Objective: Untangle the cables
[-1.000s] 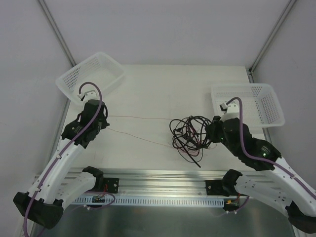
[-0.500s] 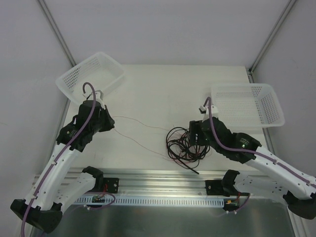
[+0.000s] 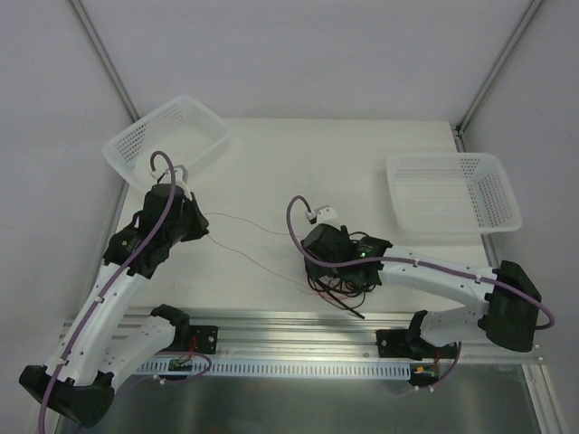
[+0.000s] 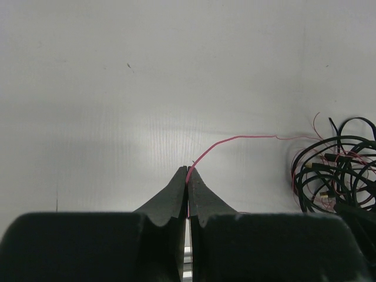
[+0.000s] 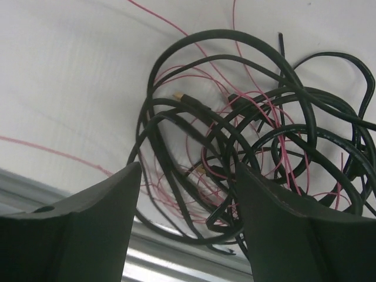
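Note:
A tangle of black cables (image 3: 348, 276) with small connectors and thin red wires lies at the table's near middle, mostly under my right arm; it also shows in the right wrist view (image 5: 247, 135) and the left wrist view (image 4: 335, 173). A thin red wire (image 3: 258, 226) runs left from it across the table. My left gripper (image 3: 201, 226) is shut on that red wire (image 4: 226, 143). My right gripper (image 5: 188, 170) is open, hovering over the tangle with its fingers either side of the black loops.
A white mesh basket (image 3: 167, 137) stands at the back left, partly off the table. A second white basket (image 3: 457, 192) stands at the right. A metal rail (image 3: 298, 325) runs along the table's near edge, close to the tangle.
My right arm has swung left and down over the tangle, covering most of it. My left gripper moved slightly right, and the red wire has gone slack.

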You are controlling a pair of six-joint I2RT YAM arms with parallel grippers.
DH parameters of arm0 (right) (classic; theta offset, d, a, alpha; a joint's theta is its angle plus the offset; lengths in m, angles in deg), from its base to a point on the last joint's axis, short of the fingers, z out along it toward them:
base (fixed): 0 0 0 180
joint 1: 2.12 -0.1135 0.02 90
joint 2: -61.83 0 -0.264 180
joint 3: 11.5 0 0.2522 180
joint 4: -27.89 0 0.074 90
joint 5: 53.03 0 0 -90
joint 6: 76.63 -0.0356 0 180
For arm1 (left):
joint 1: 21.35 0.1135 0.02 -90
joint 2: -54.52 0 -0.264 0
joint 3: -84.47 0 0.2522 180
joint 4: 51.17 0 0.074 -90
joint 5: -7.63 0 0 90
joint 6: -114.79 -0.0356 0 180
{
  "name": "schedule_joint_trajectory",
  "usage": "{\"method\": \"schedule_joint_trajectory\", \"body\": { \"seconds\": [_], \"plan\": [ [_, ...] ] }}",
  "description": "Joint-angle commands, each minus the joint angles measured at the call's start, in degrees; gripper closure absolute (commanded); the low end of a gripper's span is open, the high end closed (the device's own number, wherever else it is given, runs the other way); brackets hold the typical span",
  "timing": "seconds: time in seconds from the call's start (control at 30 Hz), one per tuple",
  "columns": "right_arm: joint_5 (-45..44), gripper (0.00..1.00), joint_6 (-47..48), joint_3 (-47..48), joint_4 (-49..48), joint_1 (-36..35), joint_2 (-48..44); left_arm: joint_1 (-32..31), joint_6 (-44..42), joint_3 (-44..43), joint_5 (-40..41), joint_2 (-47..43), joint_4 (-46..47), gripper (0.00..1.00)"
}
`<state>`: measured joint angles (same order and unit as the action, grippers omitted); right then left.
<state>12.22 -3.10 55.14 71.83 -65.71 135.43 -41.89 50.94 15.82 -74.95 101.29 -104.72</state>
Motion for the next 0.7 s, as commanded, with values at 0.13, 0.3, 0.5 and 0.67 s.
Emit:
{"method": "schedule_joint_trajectory", "body": {
  "seconds": [0.13, 0.3, 0.5, 0.67],
  "plan": [
    [-0.5, 0.35, 0.0, -2.2, -5.0, 5.1, 8.7, 0.3, -2.2, -0.8, 8.6, -0.6, 0.3, 1.00],
    [2.8, 0.67, 0.5, -1.5, -5.6, 9.1, 11.5, 2.9, -6.1, -6.4, 11.3, 1.7, -0.5, 1.00],
    [-1.8, 0.99, 4.3, 2.0, -0.7, 13.3, 4.9, 10.2, -11.5, -12.3, 14.1, 6.1, -1.7, 1.00],
    [1.4, 0.99, 6.7, 5.6, 2.2, 20.1, -8.6, 18.8, -13.8, -12.9, 15.8, 7.0, -1.7, 1.00]
  ]
}}
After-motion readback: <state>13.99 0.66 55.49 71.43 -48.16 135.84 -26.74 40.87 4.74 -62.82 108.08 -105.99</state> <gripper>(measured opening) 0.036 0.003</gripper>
